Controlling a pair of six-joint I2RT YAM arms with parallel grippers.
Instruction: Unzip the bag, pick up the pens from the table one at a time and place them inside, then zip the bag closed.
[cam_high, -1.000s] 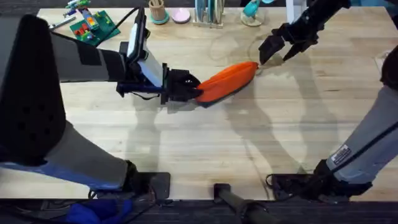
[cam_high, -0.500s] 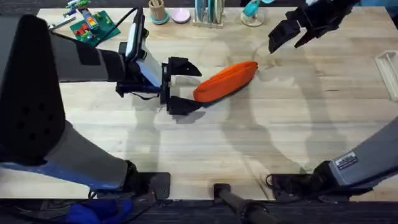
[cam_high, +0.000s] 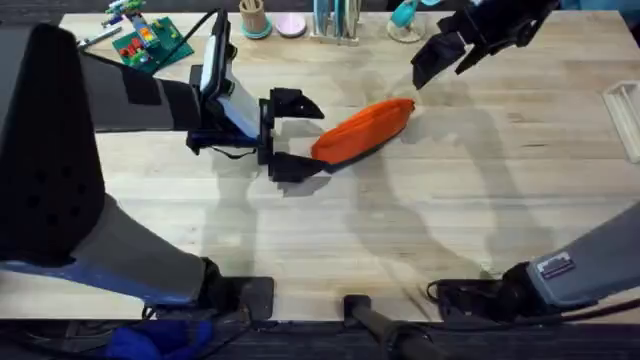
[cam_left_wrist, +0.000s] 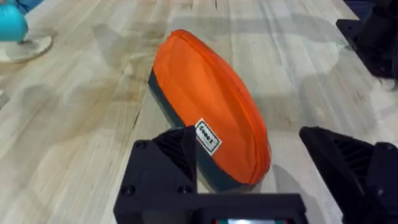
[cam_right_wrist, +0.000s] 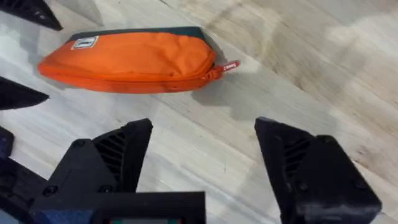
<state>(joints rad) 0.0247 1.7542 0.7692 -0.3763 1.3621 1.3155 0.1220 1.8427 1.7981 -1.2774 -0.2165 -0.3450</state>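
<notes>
Right, near side first: my left gripper (cam_high: 292, 135) hovers low over the table with its black fingers spread wide, one on each side of the bag's near end, neither touching fabric. In the left wrist view the bag (cam_left_wrist: 208, 121) lies between those fingers (cam_left_wrist: 163, 163), its end just beside them.

Bag (cam_high: 362, 130) is an elongated orange pouch, soft matte fabric, rounded and bulging on top, tapering at both ends, with a dark grey base strip along the bottom edge. Small white label near the end closest to my left gripper. Zipper line runs the length of the top and looks fully closed; the orange pull (cam_right_wrist: 228, 66) sticks out at the far end, lying flat on the table.

It lies diagonally near the table's middle, far end angled toward the back right. Table (cam_high: 450, 220) is light butcher-block wood, smooth, plank seams visible. Wide bare wood on the near side and to the right of the bag.

Farther out, my right gripper (cam_high: 448, 55) hangs above the table beyond the bag's pull end, clear of it, fingers parted and holding nothing. From the right wrist view the whole bag shows below with a gap between it and the fingertips.

Back edge: cups and holders in a row, and a green block board (cam_high: 150, 42) at the back left corner, all well apart from the bag.
</notes>
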